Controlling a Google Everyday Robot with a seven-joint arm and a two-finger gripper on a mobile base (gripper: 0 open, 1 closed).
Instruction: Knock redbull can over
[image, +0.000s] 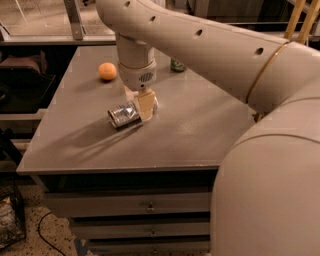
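The redbull can (123, 114) lies on its side on the grey table (200, 130), left of the middle, with its silver end facing the front left. My gripper (142, 106) reaches down from the big white arm and sits right over the can's far end, touching it or nearly so.
An orange (107, 71) sits at the back left of the table. A green patterned can (177, 65) stands at the back, partly hidden behind the arm. Drawers (150, 206) are under the table top. My arm's white body (270, 190) fills the right side.
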